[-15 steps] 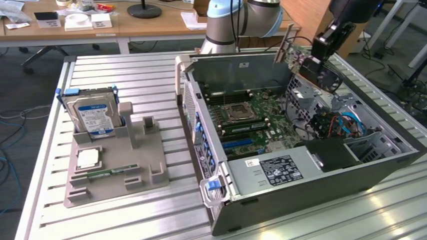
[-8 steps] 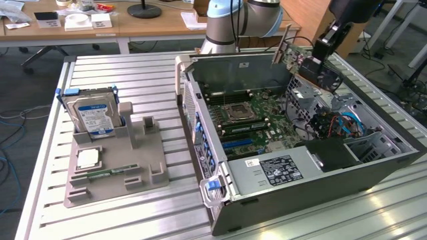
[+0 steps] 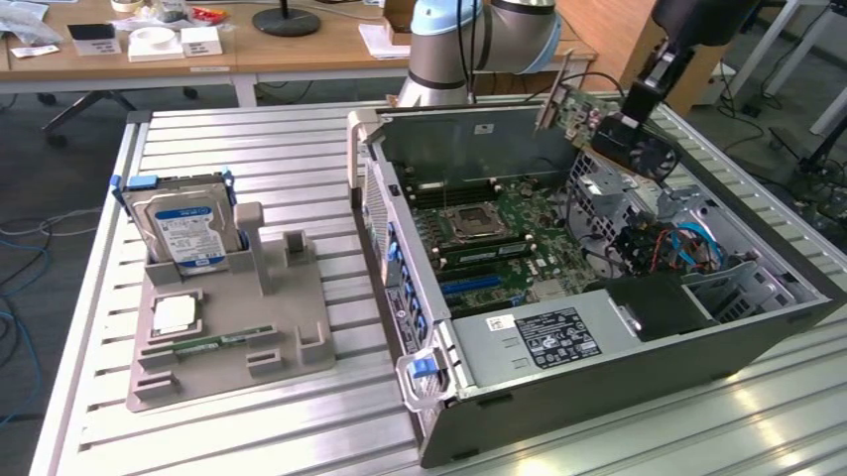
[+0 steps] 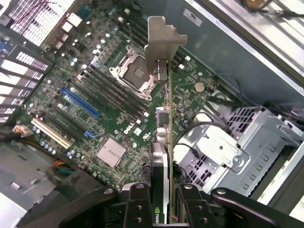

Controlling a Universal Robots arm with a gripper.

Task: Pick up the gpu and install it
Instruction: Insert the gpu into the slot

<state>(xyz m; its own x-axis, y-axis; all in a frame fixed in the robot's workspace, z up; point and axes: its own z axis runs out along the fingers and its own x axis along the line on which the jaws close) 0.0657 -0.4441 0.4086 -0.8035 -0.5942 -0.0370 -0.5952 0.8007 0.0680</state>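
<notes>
I am mid-install, my jaws clamping the gpu (image 3: 585, 117) edge-on, its bracket (image 4: 161, 42) leading. It is hanging above the motherboard (image 4: 95, 95) in the open case (image 3: 794, 297), near the counter's (image 3: 252, 149) edge at the exterior view's right. Seating it, I judge, is calling for squaring its connector edge over a slot (image 4: 80, 102).

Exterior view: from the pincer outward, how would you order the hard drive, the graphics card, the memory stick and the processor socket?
1. Graphics card, gripped in the pincer.
2. Processor socket, inside the case.
3. Hard drive, upright on the tray.
4. Memory stick, flat on that tray.
</notes>
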